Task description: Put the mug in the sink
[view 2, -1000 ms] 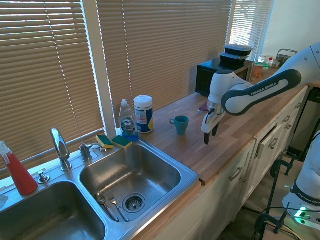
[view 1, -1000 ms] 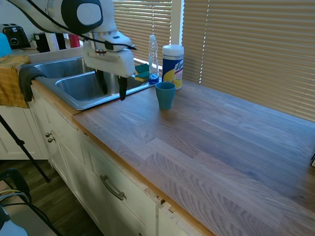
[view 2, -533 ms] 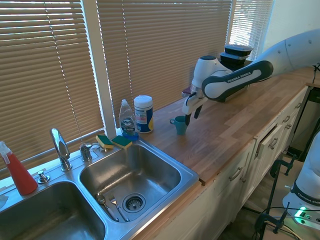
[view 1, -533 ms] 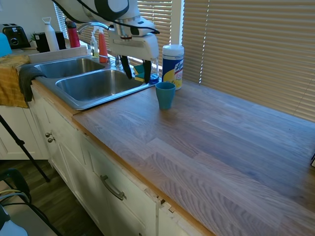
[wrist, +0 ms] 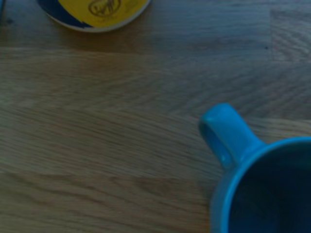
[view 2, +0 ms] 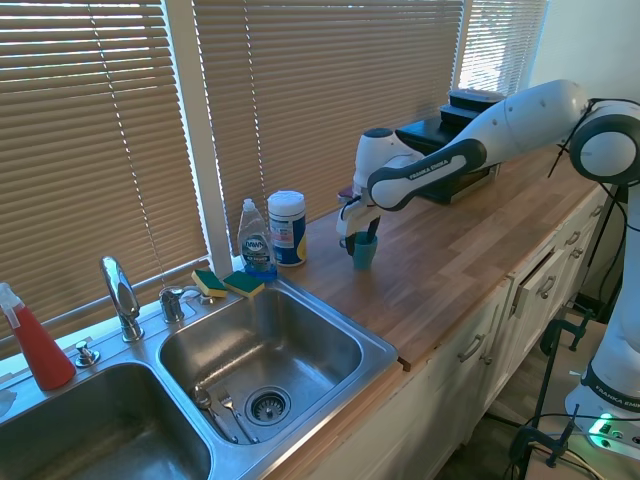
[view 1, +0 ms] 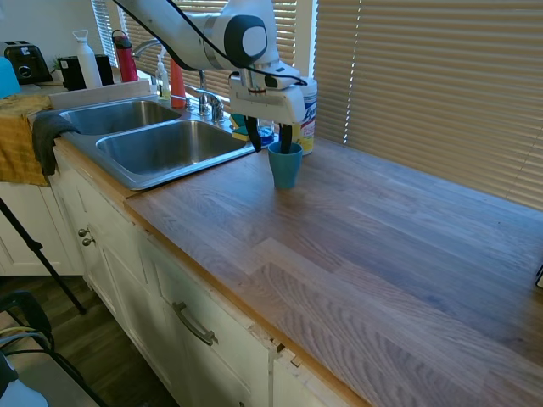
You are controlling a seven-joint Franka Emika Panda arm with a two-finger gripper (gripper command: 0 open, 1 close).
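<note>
Wrist view: glossy blue mug (wrist: 265, 187) with looped handle, standing on grained wooden counter (wrist: 97, 126).
I'm holding my pincer (view 1: 271, 141) spread over its rim, one finger dipping inside; steel sink (view 1: 161, 148) sitting nearby, wipes canister (view 1: 299, 110) just behind.

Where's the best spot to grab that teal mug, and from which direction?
Probably the rim wall, from straight above: the mug stands upright and open-topped on the counter, so one finger can go inside and one outside. Its handle looks small for the tool.
</note>
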